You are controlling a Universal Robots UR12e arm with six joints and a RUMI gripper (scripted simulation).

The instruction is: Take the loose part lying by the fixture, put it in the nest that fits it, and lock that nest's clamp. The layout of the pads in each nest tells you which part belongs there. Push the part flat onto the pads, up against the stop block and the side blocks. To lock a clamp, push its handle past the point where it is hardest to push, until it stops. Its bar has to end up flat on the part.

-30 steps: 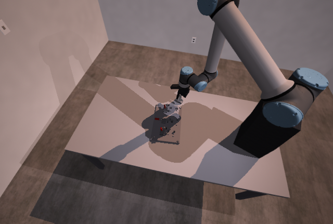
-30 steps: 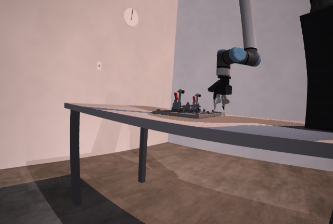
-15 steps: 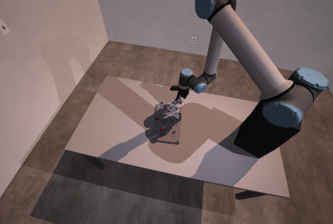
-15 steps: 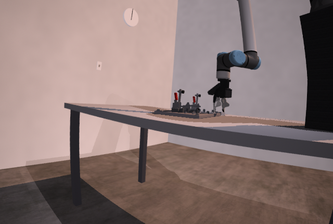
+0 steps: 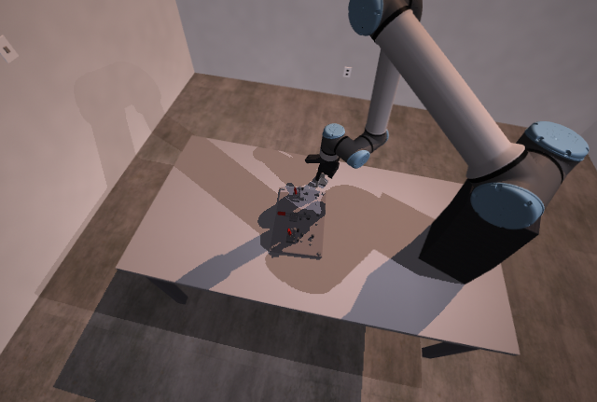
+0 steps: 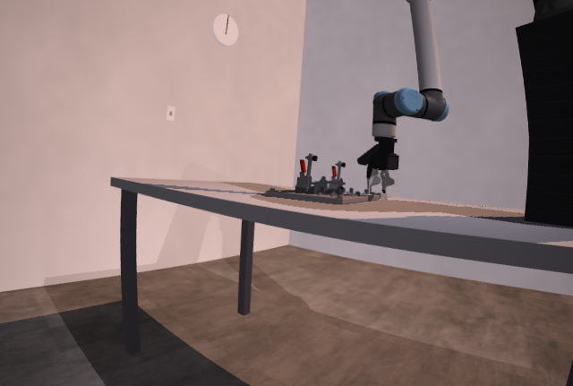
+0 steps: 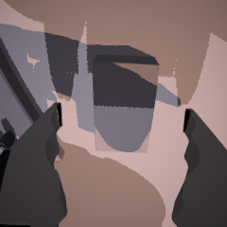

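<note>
Wrist view looks straight down between two dark fingers, spread fairly wide with nothing gripped between them. Centered in the gap lies the loose part, a flat rectangular block resting on the table, crossed by bands of shadow. Neither finger touches it; each stands off to one side. A sliver of the fixture shows at the far left edge of this view.

From the top camera, the gripper hangs just past the far end of the fixture, a dark base plate near the middle of the table. Three red clamp handles show on the plate: one near the gripper, one lying flat in the middle, one nearer the camera.

From the side camera, the gripper sits low, its tips close to the tabletop beside the fixture's right end, with two red handles standing upright.

Judging from this, the task is at an early stage. The part is not yet picked up and the fingers appear lined up around it for a grasp. Closing on it, lifting, choosing the matching nest, seating the part against its blocks, and throwing the clamp handle all seem to remain. Which nest suits the part cannot be told; the pads are too small to read.
</note>
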